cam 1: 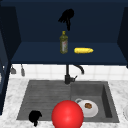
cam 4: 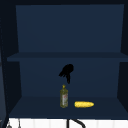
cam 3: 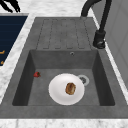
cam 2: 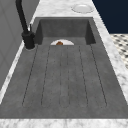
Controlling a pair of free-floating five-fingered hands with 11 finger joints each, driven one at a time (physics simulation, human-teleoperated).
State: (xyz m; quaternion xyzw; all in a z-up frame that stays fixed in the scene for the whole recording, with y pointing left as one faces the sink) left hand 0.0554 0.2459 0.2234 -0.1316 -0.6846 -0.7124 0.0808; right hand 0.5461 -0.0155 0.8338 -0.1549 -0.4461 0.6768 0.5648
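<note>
My right hand (cam 1: 66, 17) hangs inside the open wall cabinet, fingers relaxed and pointing down, a little above the cap of an olive-oil bottle (cam 1: 63, 43) and holding nothing. The upper view has the same hand (cam 4: 66, 72) over the bottle (cam 4: 64, 97), apart from it. A yellow corn cob (cam 1: 83, 50) lies on the shelf just right of the bottle. My left hand (cam 1: 35, 117) floats low at the sink's front left corner, open and empty; the right side view catches its fingers (cam 3: 11, 5).
A big red ball (cam 1: 67, 115) stands before the sink's front edge. A white plate (cam 3: 57, 92) with a brown morsel lies in the basin, a small red thing (cam 3: 37, 74) beside it. The black faucet (cam 1: 67, 75) rises behind. A white dish (cam 2: 82, 8) sits on the counter.
</note>
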